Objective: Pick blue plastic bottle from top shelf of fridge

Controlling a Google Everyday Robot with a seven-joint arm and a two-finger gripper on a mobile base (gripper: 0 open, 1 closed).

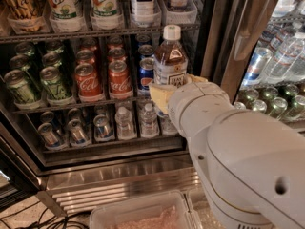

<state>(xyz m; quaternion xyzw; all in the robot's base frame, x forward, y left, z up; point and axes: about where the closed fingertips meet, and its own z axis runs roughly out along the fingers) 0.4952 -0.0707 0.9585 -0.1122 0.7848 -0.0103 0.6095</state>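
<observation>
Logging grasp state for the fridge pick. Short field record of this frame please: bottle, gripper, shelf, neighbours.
plastic tea bottle: upright, white cap on, off the rack, in front of the can shelves
gripper: at the bottle's label, jaws shut on it, one yellow pad each side
top shelf: above the bottle; holds 7UP bottles and another tea bottle
fridge: open on this side
behind bottle: Pepsi can, Coca-Cola cans to its left

Bottle (170,61) in hand (177,88), below top shelf (95,33), right of cans (119,78)
</observation>
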